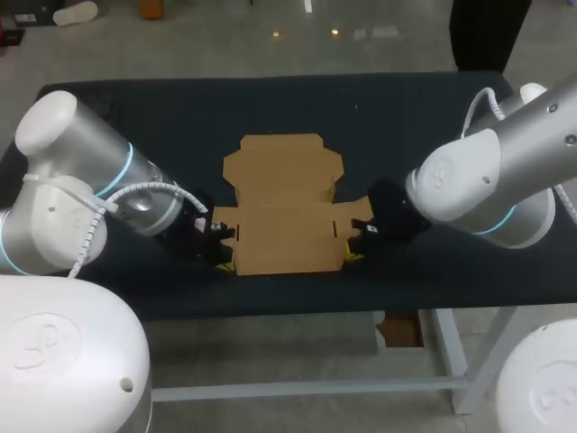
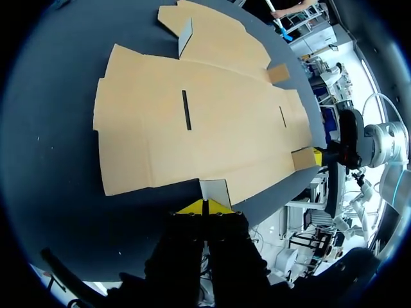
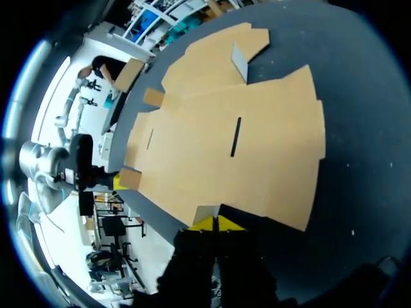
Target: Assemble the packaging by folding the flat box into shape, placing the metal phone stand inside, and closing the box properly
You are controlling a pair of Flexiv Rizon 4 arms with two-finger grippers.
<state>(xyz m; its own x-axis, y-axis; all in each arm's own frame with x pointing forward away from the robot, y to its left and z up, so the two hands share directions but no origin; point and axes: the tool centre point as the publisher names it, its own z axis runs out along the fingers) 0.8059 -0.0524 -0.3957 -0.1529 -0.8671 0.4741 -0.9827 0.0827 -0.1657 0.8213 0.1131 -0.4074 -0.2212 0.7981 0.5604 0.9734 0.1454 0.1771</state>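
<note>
The flat brown cardboard box (image 1: 284, 212) lies unfolded in the middle of the dark table. My left gripper (image 1: 219, 260) is at its near left corner, and in the left wrist view it (image 2: 205, 206) is shut on a small corner flap (image 2: 215, 190) that stands up from the sheet. At the near right corner my right gripper (image 1: 353, 253) is likewise shut (image 3: 218, 223) on a small raised flap (image 3: 205, 213). On the box's far side another flap (image 2: 184, 36) is tilted up. No metal phone stand shows in any view.
The table's dark cloth (image 1: 433, 117) spreads around the box on all sides. Its front edge (image 1: 297, 307) runs close behind both grippers. Two slots (image 2: 186, 109) (image 2: 282, 117) are cut in the box's middle panel.
</note>
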